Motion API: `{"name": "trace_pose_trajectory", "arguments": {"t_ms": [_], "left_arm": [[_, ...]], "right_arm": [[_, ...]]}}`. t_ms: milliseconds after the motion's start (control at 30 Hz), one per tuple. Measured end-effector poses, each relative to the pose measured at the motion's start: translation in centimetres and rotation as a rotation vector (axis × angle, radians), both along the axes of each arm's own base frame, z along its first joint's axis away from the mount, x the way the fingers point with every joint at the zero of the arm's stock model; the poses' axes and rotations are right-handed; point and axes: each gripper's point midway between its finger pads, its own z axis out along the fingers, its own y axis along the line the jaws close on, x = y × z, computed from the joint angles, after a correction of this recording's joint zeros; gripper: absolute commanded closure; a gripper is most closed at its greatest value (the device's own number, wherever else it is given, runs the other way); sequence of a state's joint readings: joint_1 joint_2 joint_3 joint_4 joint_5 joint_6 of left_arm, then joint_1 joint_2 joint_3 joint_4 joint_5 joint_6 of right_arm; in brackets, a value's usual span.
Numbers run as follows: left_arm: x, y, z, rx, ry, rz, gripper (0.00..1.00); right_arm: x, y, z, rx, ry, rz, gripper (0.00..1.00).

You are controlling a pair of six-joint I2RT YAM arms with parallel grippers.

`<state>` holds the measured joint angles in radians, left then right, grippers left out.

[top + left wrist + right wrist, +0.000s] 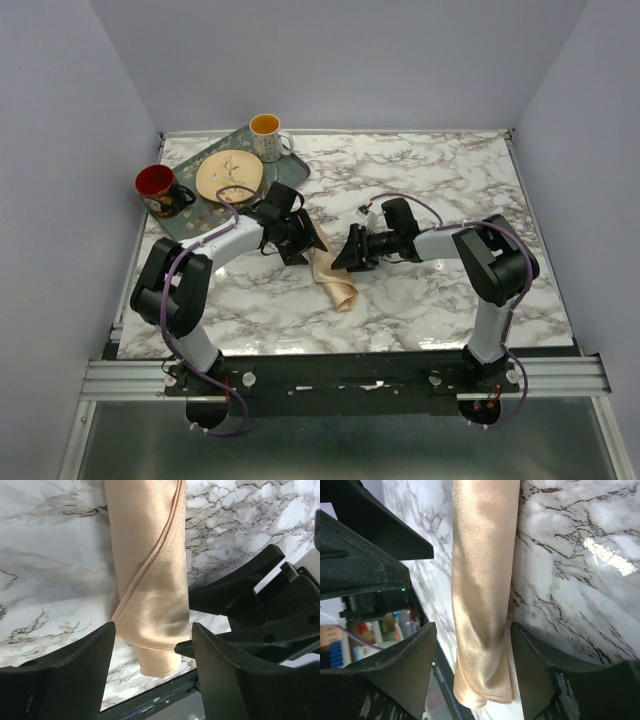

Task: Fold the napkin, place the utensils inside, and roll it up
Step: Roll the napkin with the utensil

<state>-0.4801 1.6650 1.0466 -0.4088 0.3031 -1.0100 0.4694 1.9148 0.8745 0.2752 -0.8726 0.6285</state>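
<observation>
1. Between the two sets of jaws, near the middle of the bench (pixel 450 190), lies the napkin (pixel 338 283). It is rolled into a narrow tube whose long axis, in the top view, runs from about 11 o'clock to 5 o'clock.
2. The left arm (pixel 228 243) reaches in from 9 o'clock and the right arm (pixel 440 243) from 3 o'clock. Both sets of jaws meet over the 11 o'clock half of the roll, so neither arm is clearly nearer. The 5 o'clock end lies free beyond them.
3. The left jaws are released and spread wide, one finger on each side of the tube, which runs off toward 12 o'clock in the left wrist view. The right jaws are likewise spread astride it. The cloth sits close against their 3 o'clock finger, though actual contact cannot be told.
4. The cloth is peach-tan with a satin sheen. A hemmed edge spirals diagonally across the roll, ending in a loose corner flap near its end. The side seen from the right wrist is smooth, with a long highlight.
5. No utensils show anywhere, and whether they lie inside the roll cannot be told.
6. Judging by its shape, the rolling looks nearly or fully done. Any further move would turn on rolling or gripping across the tube, square to its long axis, and the loose flap could come unwound.
</observation>
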Motion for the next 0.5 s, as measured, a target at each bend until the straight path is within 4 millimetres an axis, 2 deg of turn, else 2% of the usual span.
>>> {"name": "trace_pose_trajectory", "arguments": {"t_ms": [300,500], "left_arm": [[-0.7,0.1,-0.4,0.033,0.004,-0.028,0.27],[-1.2,0.1,-0.3,0.063,-0.005,-0.042,0.28]], "right_arm": [[0.6,-2.4,-0.1,-0.197,-0.074,-0.035,0.29],[0.3,-3.6,-0.2,-0.256,-0.093,-0.036,0.33]]}}
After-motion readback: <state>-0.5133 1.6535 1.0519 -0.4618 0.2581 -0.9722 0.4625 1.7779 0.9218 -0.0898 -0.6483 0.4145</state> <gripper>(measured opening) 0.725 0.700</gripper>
